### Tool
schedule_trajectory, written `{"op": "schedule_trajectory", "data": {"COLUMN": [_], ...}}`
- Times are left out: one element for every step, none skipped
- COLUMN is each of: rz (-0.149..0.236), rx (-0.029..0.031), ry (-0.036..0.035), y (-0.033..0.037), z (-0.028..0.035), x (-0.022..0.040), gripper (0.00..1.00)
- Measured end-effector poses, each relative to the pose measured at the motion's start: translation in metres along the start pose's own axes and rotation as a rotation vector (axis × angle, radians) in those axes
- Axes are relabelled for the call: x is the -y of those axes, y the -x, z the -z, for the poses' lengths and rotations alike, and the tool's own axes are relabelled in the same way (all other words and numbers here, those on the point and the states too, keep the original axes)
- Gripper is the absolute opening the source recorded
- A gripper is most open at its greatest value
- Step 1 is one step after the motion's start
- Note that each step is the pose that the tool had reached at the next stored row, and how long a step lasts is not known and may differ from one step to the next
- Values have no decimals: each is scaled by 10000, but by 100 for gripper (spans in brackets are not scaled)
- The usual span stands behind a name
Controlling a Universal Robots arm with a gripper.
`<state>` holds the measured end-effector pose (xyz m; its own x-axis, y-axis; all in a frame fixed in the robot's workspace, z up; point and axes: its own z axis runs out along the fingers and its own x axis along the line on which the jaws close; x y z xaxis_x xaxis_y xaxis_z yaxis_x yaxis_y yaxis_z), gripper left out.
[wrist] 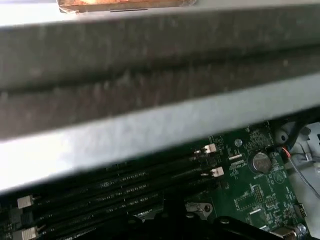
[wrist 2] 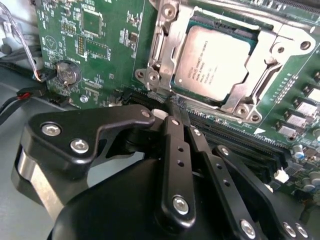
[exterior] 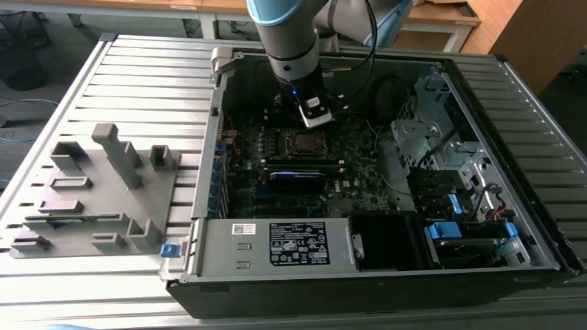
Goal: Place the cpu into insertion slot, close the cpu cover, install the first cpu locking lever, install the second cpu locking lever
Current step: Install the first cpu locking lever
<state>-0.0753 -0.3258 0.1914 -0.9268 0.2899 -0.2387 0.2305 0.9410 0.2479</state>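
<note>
1. Locate the computer case (exterior: 207,165) lying open on the slatted table (exterior: 137,75), with a grey fixture block (exterior: 101,185) beside it on the exterior view's left.
2. Find the cpu (wrist 2: 215,62) seated flat in the insertion slot (wrist 2: 227,24) on the green motherboard (wrist 2: 100,45), silver top facing up.
3. Note the cpu cover (wrist 2: 161,45) lying down around the chip, with the chip's top showing through its window.
4. Find the gripper (wrist 2: 174,111) just beside the near edge of the cover, closed, fingertips drawn together with nothing between them.
5. In the exterior view, see the gripper (exterior: 317,117) hanging inside the case, directly over the motherboard near the socket.
6. In the first wrist view, note the black memory slots (wrist: 125,185) and a round coin cell (wrist: 260,161).
</note>
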Motion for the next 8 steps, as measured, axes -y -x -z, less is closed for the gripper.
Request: {"op": "schedule_trajectory", "data": {"rz": [6,13,20,25,30,32,32,32], "rx": [33,70,109,141,164,179,180,180], "ry": [11,22,34,47,55,60,62,64], "y": [-6,-12,-19,-24,-28,-31,-31,-31], "z": [-3,-6,-9,-11,-11,-11,-11,-11], "x": [6,12,18,22,26,27,27,27], "gripper": [11,11,11,11,11,11,11,11]}}
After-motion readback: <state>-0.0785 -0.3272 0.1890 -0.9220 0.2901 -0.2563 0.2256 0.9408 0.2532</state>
